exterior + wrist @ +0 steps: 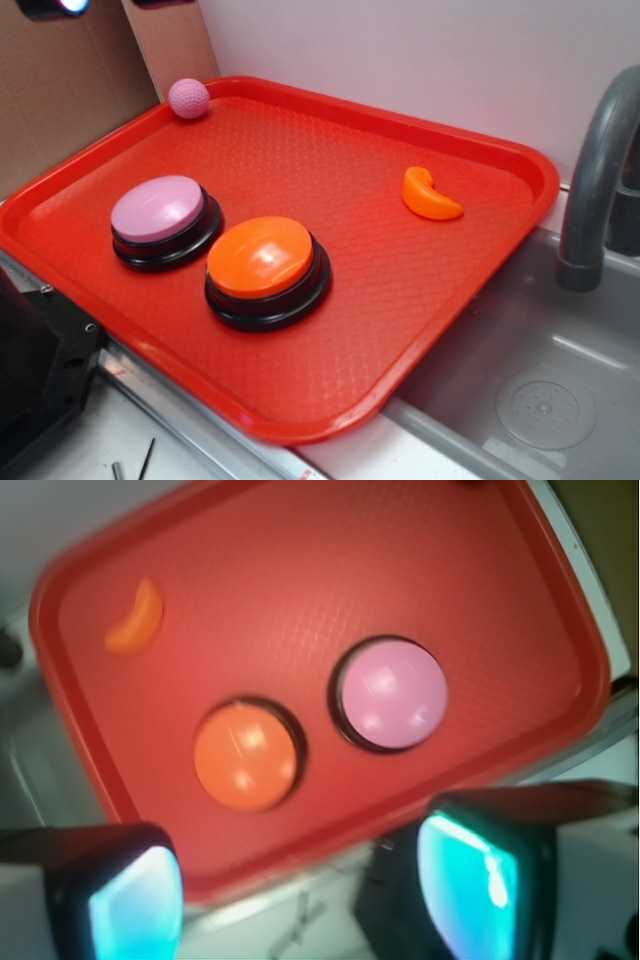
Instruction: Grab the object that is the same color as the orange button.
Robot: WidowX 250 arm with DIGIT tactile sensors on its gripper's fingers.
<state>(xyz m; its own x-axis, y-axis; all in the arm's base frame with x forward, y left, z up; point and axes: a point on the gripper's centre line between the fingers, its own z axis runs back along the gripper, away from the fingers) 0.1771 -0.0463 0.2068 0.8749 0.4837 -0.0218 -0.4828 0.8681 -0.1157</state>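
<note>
Exterior view: a red tray (470, 290) lies beside a grey sink basin (560, 400), under a grey faucet (595, 190); cardboard (60, 90) stands behind the tray's far-left side.
Tray: textured red plastic with a raised rim; everything below is placed relative to it.
Orange button (262, 258): domed, on a black round base, on the tray's near-middle part.
Pink-lilac button (160, 210): same build, just beside the orange button on its left, toward the tray's left edge.
Pink ball (188, 98): dimpled, in the tray's far-left corner, against the rim.
Orange crescent piece (430, 194): glossy, lying flat on the tray's right part near the far rim, well apart from both buttons; no arm is near it.
Wrist view: the gripper (300, 895) hangs high above the tray, with both buttons in view; the crescent piece (137, 617) sits near the far-left corner of this view.
Gripper state: two dark fingers (120, 890) spread wide, nothing between them.
</note>
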